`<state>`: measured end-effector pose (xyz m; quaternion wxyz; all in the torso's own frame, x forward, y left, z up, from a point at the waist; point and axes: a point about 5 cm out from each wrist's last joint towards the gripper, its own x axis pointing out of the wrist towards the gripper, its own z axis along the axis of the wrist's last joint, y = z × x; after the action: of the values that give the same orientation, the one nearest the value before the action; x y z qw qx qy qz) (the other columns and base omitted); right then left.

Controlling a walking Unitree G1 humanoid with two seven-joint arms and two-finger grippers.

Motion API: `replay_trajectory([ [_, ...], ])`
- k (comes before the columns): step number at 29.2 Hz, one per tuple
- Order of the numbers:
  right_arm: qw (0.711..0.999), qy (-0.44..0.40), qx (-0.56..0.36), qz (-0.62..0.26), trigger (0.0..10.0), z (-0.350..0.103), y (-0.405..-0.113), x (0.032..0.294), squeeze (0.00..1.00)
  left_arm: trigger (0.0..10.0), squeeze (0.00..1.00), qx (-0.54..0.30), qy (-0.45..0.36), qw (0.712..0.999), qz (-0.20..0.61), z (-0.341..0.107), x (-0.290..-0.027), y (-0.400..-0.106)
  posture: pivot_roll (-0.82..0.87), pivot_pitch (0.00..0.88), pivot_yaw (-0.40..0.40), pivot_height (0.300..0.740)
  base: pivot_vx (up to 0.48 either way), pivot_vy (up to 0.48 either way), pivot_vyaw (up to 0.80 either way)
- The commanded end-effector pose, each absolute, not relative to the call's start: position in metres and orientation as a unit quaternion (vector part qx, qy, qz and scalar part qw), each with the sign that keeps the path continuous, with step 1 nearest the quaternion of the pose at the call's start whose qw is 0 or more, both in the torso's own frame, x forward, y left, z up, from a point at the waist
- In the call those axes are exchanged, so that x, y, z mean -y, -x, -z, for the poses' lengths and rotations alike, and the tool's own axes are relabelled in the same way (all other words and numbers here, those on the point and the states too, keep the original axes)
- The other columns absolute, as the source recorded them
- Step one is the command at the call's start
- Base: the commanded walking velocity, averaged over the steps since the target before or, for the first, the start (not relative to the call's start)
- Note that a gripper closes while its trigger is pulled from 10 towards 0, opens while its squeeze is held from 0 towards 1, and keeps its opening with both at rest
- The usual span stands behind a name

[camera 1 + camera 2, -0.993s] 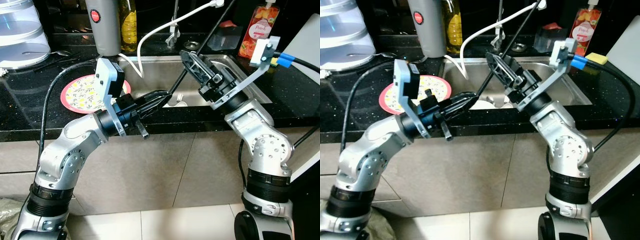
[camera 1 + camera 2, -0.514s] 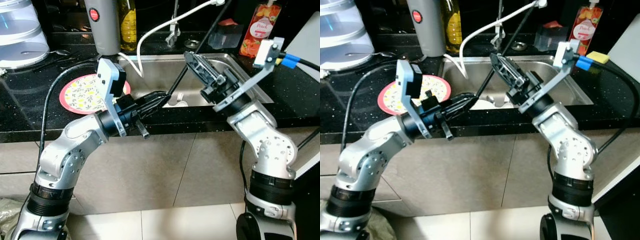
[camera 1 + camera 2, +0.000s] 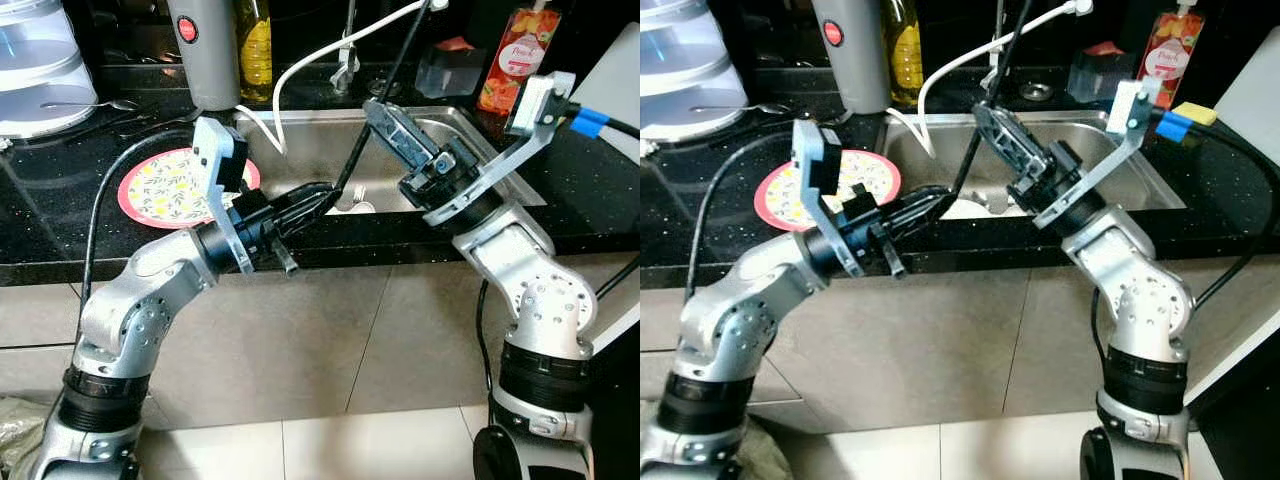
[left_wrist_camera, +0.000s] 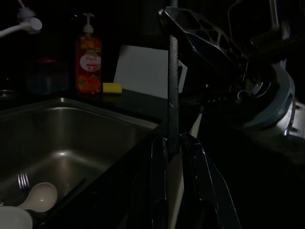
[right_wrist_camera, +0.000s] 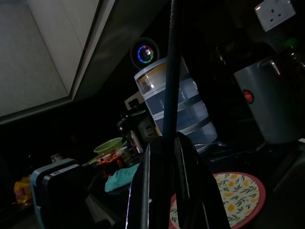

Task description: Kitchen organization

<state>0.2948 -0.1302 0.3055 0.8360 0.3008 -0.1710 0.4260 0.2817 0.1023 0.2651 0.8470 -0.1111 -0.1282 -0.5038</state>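
A long thin black rod rises steeply from the front edge of the steel sink past the tap. My left gripper is shut on its lower end at the sink's front rim; the left wrist view has the rod standing between the fingers. My right gripper is shut on the rod higher up, above the sink, and the right wrist view has the rod running out from between its fingers. A flowered plate with a red rim lies on the black counter left of the sink.
A white spoon and a fork lie in the sink. Behind it stand a grey jug, an oil bottle, a soap bottle and a yellow sponge. A white hose arcs over the sink. A clear stacked container is at far left.
The rod now stands more upright, its top swung to the left. My right gripper has shifted slightly along with it; the left gripper holds about the same place.
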Motion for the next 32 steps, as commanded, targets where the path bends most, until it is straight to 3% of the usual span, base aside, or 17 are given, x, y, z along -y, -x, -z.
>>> replay_trajectory([
  [1,0.854,-0.304,0.155,-0.394,10.0,-0.297,-0.301,0.138,0.00,10.0,0.00,0.167,0.137,0.846,0.487,-0.281,-0.111,-0.284,0.06,0.000,0.005,0.740,0.000,0.000,0.00],
  [2,0.857,-0.301,0.152,-0.389,10.0,-0.297,-0.302,0.138,0.00,10.0,1.00,0.174,0.139,0.845,0.487,-0.283,-0.110,-0.283,0.06,0.000,0.007,0.740,0.000,0.000,0.00],
  [9,0.871,-0.296,0.143,-0.364,10.0,-0.292,-0.309,0.140,0.00,10.0,1.00,0.175,0.143,0.841,0.492,-0.285,-0.109,-0.282,0.06,0.000,0.006,0.740,0.000,0.000,0.00],
  [10,0.879,-0.293,0.138,-0.351,10.0,-0.290,-0.312,0.141,0.00,10.0,0.60,0.177,0.150,0.838,0.493,-0.286,-0.110,-0.281,0.06,0.000,0.007,0.740,0.000,0.000,0.00],
  [11,0.889,-0.288,0.134,-0.331,10.0,-0.288,-0.317,0.142,0.00,10.0,0.00,0.183,0.162,0.832,0.498,-0.288,-0.113,-0.278,0.06,0.000,0.008,0.740,0.000,0.000,0.00],
  [15,0.922,-0.279,0.123,-0.239,10.0,-0.281,-0.341,0.150,0.00,10.0,0.00,0.195,0.195,0.829,0.486,-0.291,-0.123,-0.279,0.05,0.000,0.013,0.740,0.000,0.000,0.00],
  [17,0.953,-0.244,0.104,-0.148,10.0,-0.274,-0.365,0.156,0.00,10.0,0.00,0.196,0.205,0.831,0.478,-0.292,-0.127,-0.282,0.06,0.000,0.014,0.740,0.000,0.000,0.00],
  [21,0.976,-0.172,0.100,-0.088,10.0,-0.272,-0.387,0.156,0.00,10.0,0.00,0.193,0.203,0.832,0.480,-0.291,-0.123,-0.282,0.06,0.000,0.015,0.740,0.000,0.000,0.00],
  [23,0.976,-0.172,0.100,-0.088,10.0,-0.272,-0.387,0.156,0.00,10.0,0.00,0.193,0.203,0.832,0.480,-0.291,-0.123,-0.282,0.06,0.000,0.015,0.740,0.000,0.000,0.00],
  [27,0.995,-0.019,0.074,-0.065,10.0,-0.268,-0.414,0.137,0.00,10.0,0.00,0.179,0.202,0.846,0.461,-0.286,-0.117,-0.284,0.10,0.006,-0.040,0.740,0.000,0.000,0.00],
  [32,0.995,0.048,0.072,-0.048,10.0,-0.262,-0.418,0.131,0.00,10.0,0.00,0.174,0.203,0.859,0.437,-0.282,-0.123,-0.280,0.13,0.015,-0.071,0.740,0.000,0.000,0.00],
])
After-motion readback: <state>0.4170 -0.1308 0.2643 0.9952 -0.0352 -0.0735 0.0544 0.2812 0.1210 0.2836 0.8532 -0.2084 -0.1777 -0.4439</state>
